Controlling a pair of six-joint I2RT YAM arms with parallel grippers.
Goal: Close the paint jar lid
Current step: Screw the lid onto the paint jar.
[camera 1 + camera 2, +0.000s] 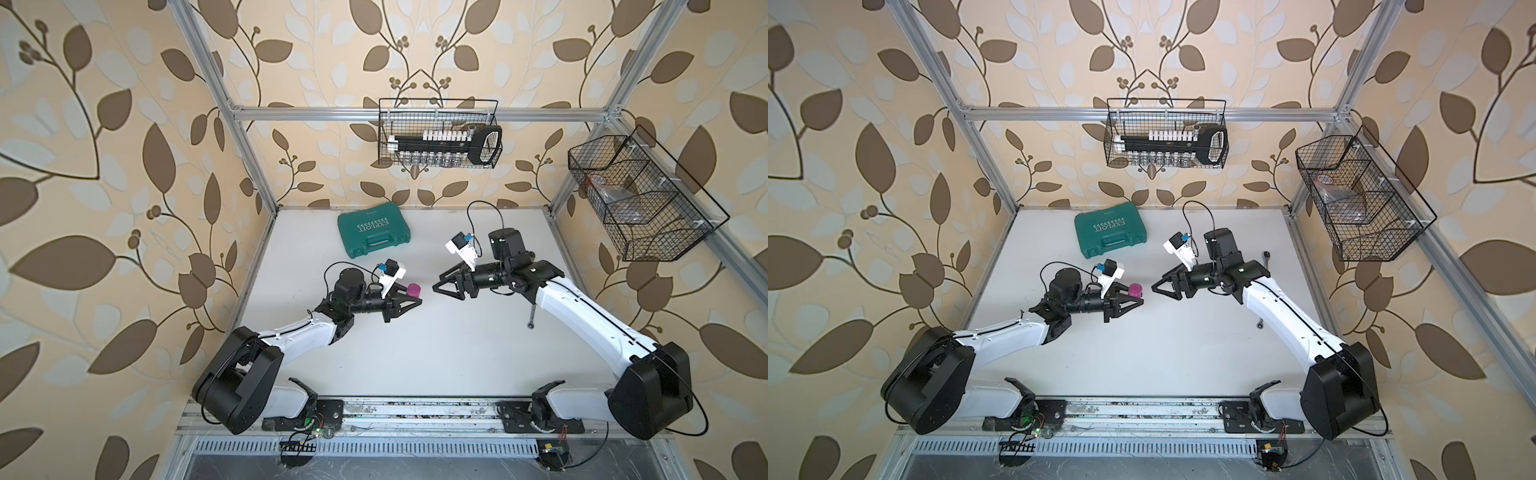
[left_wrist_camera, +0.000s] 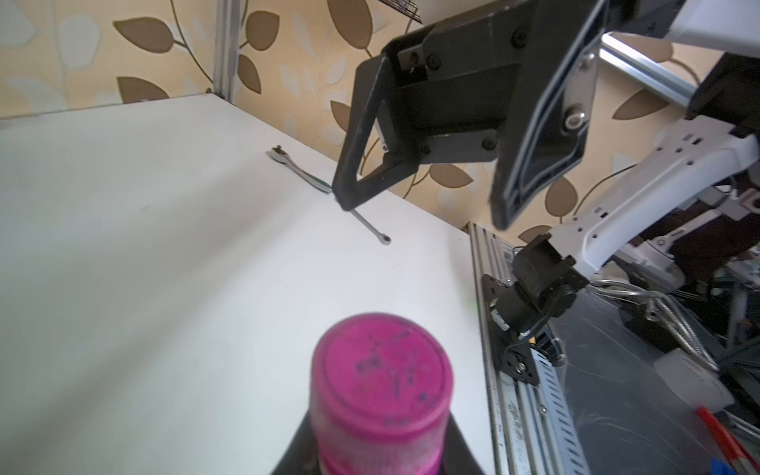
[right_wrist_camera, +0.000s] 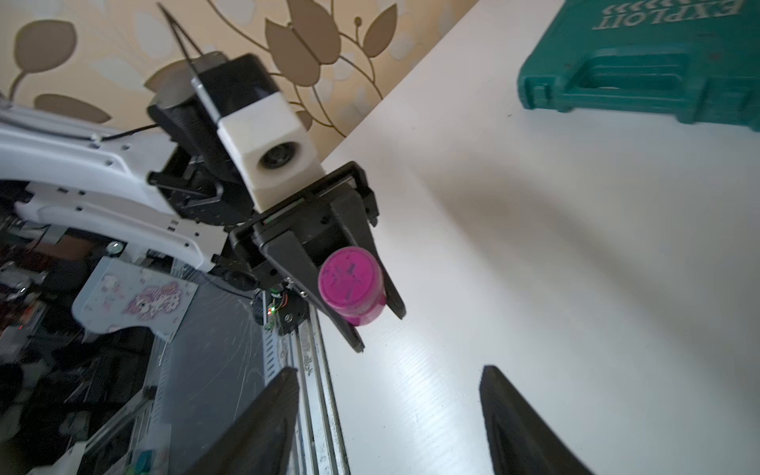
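Paint jar (image 1: 413, 289) sits pinched between the fingers of our left gripper (image 1: 412, 296), whose jaws are drawn in tight on its lower body. It appears to be held clear of the table (image 1: 415, 357) rather than resting on it. We think the low grip is deliberate: it leaves the lid (image 3: 349, 277) standing proud of the fingers, free for another tool to press or turn. The lid is already on the jar's mouth, and the left wrist view shows only a thin seam beneath it. We cannot tell whether it is fully down. Its flat face is angled toward our right gripper (image 3: 388, 370), which sits just ahead of the left fingertips, near the jar but not touching it. The right jaws stand wide apart and hold nothing, and the gap between them is broader than the lid. That posture would suit either closing in around the lid or staying clear of it. Holding the jar in one gripper makes sense to us, because something so small and light would skid or tip on the smooth table if pushed from one side only. If the lid needs a final press, we judge the risk to be the jar twisting in the left fingers, since they bear on a round wall. A green tool case (image 1: 372, 235) lies well beyond the left gripper, and a wrench (image 2: 325, 181) lies behind the right one. Neither plays a part in this step.
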